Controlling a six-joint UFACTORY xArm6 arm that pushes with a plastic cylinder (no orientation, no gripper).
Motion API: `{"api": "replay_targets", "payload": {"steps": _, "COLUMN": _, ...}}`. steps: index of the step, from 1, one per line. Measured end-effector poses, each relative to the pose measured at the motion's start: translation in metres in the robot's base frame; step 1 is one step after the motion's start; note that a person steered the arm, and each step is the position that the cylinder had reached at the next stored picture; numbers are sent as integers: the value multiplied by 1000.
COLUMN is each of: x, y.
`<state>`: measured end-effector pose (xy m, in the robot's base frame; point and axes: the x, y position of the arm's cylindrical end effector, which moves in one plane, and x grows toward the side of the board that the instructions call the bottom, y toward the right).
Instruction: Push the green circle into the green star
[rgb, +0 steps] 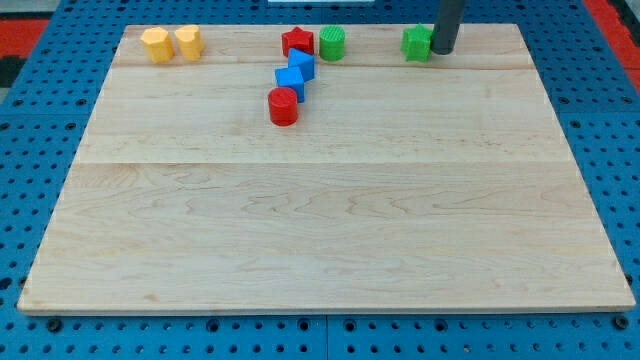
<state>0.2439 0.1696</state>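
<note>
Bare board separates green circle from green star; red star sits just off circle's left.

You are looking at a pale wooden worktop with visible plank seams, lying on a blue perforated base; red shows at the view's top corners, under even light.

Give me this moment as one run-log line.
tool: my tip touching green star's right side | green circle beside red star, apart from green star | push: not done
</note>
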Motion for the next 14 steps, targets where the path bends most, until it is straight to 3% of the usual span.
{"api": "replay_targets", "payload": {"steps": 1, "x": 12, "y": 50}}
{"api": "replay_targets", "payload": {"steps": 2, "x": 62, "y": 25}}
{"api": "replay_targets", "payload": {"steps": 3, "x": 39, "y": -80}}
{"api": "replay_targets", "payload": {"steps": 6, "x": -52, "y": -110}}
{"api": "replay_targets", "payload": {"steps": 9, "x": -51, "y": -208}}
{"api": "replay_targets", "payload": {"steps": 10, "x": -30, "y": -202}}
{"api": "replay_targets", "payload": {"steps": 14, "x": -18, "y": -178}}
